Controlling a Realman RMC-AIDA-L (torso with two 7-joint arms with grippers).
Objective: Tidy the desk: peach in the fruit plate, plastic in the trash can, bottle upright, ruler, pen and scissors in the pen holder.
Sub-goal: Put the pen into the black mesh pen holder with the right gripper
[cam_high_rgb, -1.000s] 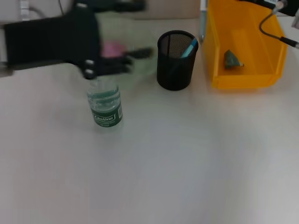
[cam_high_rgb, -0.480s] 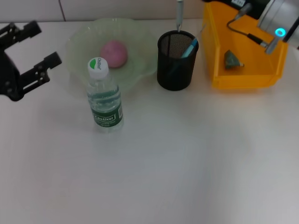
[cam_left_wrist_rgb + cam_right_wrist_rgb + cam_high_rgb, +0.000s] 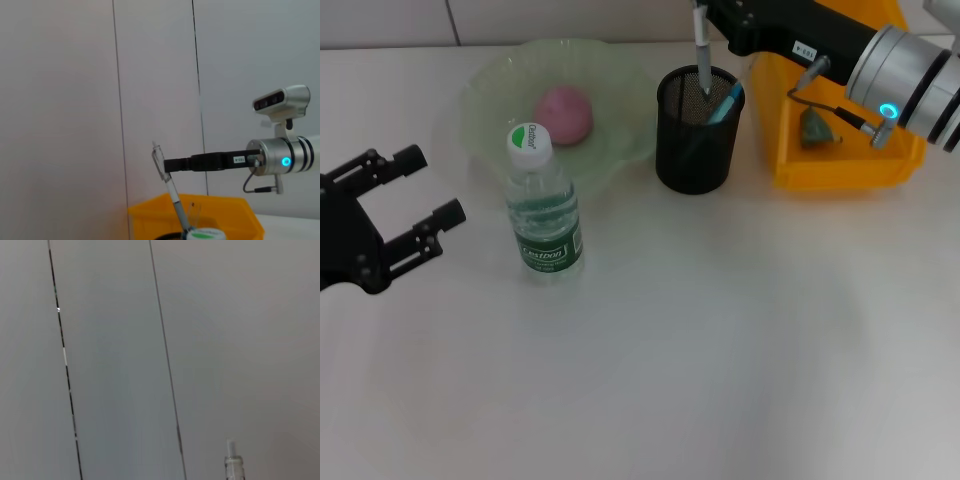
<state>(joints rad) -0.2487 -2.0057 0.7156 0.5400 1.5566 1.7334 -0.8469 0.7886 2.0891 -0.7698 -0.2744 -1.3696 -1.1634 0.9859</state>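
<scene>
The right gripper (image 3: 705, 20) held a pen (image 3: 702, 50) upright over the pen holder (image 3: 696, 128) at one o'clock. The left gripper (image 3: 415, 205), fingers wide, hung at nine, beside the standing bottle (image 3: 544, 215).

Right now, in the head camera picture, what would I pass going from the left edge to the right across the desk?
Left end effector → water bottle → black mesh pen holder → yellow bin.
</scene>
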